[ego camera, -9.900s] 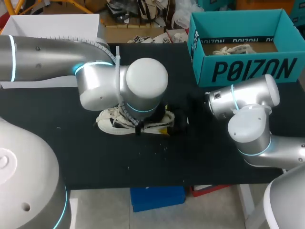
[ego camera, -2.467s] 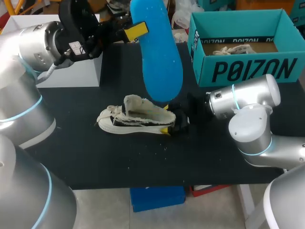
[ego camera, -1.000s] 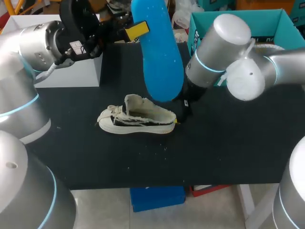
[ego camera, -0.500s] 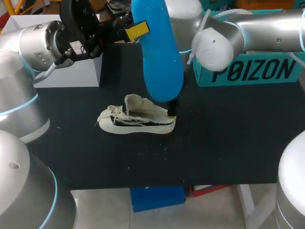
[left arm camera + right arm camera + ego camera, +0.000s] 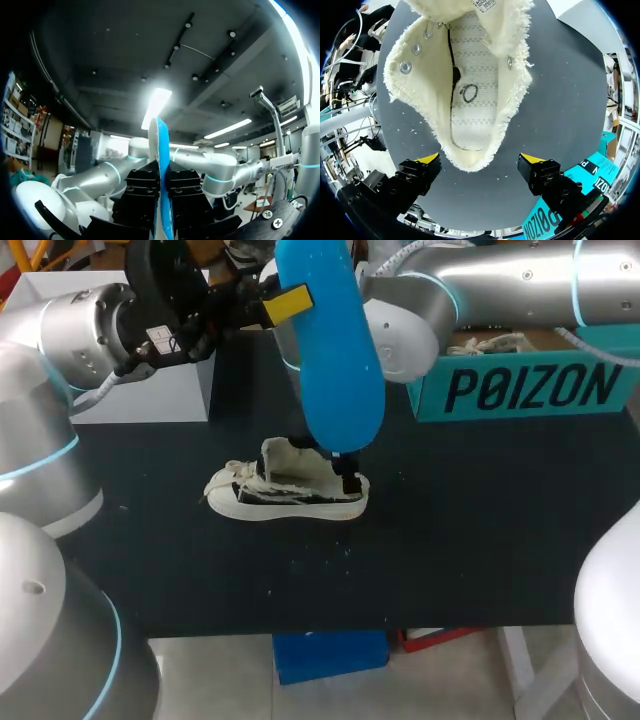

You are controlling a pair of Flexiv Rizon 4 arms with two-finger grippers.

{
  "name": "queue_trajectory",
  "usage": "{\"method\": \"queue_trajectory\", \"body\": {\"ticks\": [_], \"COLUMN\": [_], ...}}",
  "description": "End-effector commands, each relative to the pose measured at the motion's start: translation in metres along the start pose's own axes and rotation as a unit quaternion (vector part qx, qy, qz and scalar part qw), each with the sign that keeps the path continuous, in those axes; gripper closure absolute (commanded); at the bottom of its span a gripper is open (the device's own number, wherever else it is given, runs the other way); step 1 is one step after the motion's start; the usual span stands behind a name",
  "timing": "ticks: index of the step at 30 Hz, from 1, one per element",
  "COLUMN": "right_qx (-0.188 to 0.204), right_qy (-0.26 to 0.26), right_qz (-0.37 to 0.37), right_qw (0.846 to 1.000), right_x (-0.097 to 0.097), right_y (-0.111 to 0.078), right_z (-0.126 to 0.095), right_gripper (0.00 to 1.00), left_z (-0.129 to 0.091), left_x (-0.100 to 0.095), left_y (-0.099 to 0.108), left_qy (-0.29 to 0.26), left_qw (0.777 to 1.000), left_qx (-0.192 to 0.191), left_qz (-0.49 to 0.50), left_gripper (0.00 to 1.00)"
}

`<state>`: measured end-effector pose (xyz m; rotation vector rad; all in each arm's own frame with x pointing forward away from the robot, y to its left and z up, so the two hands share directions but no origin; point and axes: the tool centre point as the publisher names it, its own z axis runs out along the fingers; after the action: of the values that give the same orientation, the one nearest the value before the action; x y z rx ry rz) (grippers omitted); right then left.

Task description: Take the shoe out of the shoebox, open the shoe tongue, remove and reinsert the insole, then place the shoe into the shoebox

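My right arm has swung across from beside the shoebox [image 5: 520, 390]. A second ago its gripper was low at the heel end of the shoe [image 5: 285, 490]; now the right gripper [image 5: 347, 480] hangs straight above the heel. In its wrist view the right gripper [image 5: 480, 160] is spread wide, one yellow tip on each side of the heel. Neither tip seems to touch the shoe [image 5: 470, 90]. My left arm is still now. It holds the blue insole [image 5: 335, 350] high above the shoe, hanging with its lower end over the heel.

The left gripper [image 5: 272, 306] is clamped on the insole near its upper end. In the left wrist view both fingers of the left gripper [image 5: 161, 200] press the thin insole [image 5: 161, 150] edge-on between them.

The shoe lies on its sole on the table [image 5: 470, 540], well apart from the shoebox, toe pointing away from it. The tongue is pulled forward and the bare stitched footbed shows, so I judge the first half done: shoe out, tongue open, insole removed. Two steps are left: slide the insole back into the shoe, then put the shoe into the shoebox.
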<state>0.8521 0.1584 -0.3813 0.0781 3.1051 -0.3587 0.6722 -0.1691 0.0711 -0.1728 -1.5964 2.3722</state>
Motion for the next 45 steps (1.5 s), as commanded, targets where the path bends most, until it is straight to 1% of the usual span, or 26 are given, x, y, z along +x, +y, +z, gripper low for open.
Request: {"method": "queue_trajectory", "body": {"ticks": [1, 6, 8, 10, 12, 14, 16, 22, 27, 29, 31, 33, 39, 42, 44, 45], "right_qx": [-0.002, -0.021, -0.039, -0.070, -0.087, -0.122, -0.144, -0.222, -0.304, -0.346, -0.376, -0.412, -0.483, -0.509, -0.517, -0.527], "right_qy": [0.000, -0.001, -0.001, 0.002, 0.000, 0.001, -0.002, -0.016, -0.025, -0.027, -0.031, -0.036, -0.039, -0.040, -0.041, -0.043], "right_qz": [0.004, 0.009, 0.011, 0.014, 0.014, 0.018, 0.019, 0.021, 0.039, 0.049, 0.056, 0.059, 0.054, 0.043, 0.037, 0.034], "right_qw": [1.000, 1.000, 0.999, 0.997, 0.996, 0.992, 0.989, 0.975, 0.952, 0.937, 0.924, 0.909, 0.873, 0.859, 0.854, 0.848], "right_x": [0.000, 0.000, 0.000, 0.000, 0.001, 0.002, 0.003, 0.006, 0.007, 0.007, 0.007, 0.007, 0.008, 0.009, 0.009, 0.009], "right_y": [0.001, -0.001, -0.002, -0.003, -0.003, -0.004, -0.004, -0.003, -0.002, -0.002, -0.002, -0.002, -0.002, -0.001, 0.000, 0.001], "right_z": [-0.002, -0.002, -0.002, -0.004, -0.005, -0.007, -0.009, -0.012, -0.012, -0.011, -0.011, -0.009, -0.003, 0.002, 0.004, 0.005], "right_gripper": [0.00, 0.00, 0.00, 0.00, 0.00, 0.00, 0.00, 0.00, 0.00, 0.00, 0.00, 0.00, 0.00, 0.00, 0.00, 0.00], "left_z": [0.001, 0.001, 0.001, 0.001, 0.001, 0.001, 0.001, 0.001, 0.001, 0.001, 0.001, 0.001, 0.001, 0.001, 0.001, 0.001], "left_x": [0.000, 0.000, 0.000, 0.000, 0.000, 0.000, 0.000, 0.000, 0.000, 0.000, 0.000, 0.000, 0.000, 0.000, 0.000, 0.000], "left_y": [0.002, 0.002, 0.002, 0.002, 0.002, 0.002, 0.002, 0.002, 0.002, 0.002, 0.002, 0.002, 0.002, 0.002, 0.002, 0.002], "left_qy": [0.000, 0.000, 0.000, 0.000, 0.000, 0.000, 0.000, 0.000, 0.000, 0.000, 0.000, 0.000, 0.000, 0.000, 0.000, 0.000], "left_qw": [1.000, 1.000, 1.000, 1.000, 1.000, 1.000, 1.000, 1.000, 1.000, 1.000, 1.000, 1.000, 1.000, 1.000, 1.000, 1.000], "left_qx": [0.001, 0.001, 0.001, 0.001, 0.001, 0.001, 0.001, 0.001, 0.001, 0.001, 0.001, 0.001, 0.001, 0.001, 0.001, 0.001], "left_qz": [0.001, 0.001, 0.001, 0.001, 0.001, 0.001, 0.001, 0.001, 0.001, 0.001, 0.001, 0.001, 0.001, 0.001, 0.001, 0.001], "left_gripper": [1.00, 1.00, 1.00, 1.00, 1.00, 1.00, 1.00, 1.00, 1.00, 1.00, 1.00, 1.00, 1.00, 1.00, 1.00, 1.00]}}
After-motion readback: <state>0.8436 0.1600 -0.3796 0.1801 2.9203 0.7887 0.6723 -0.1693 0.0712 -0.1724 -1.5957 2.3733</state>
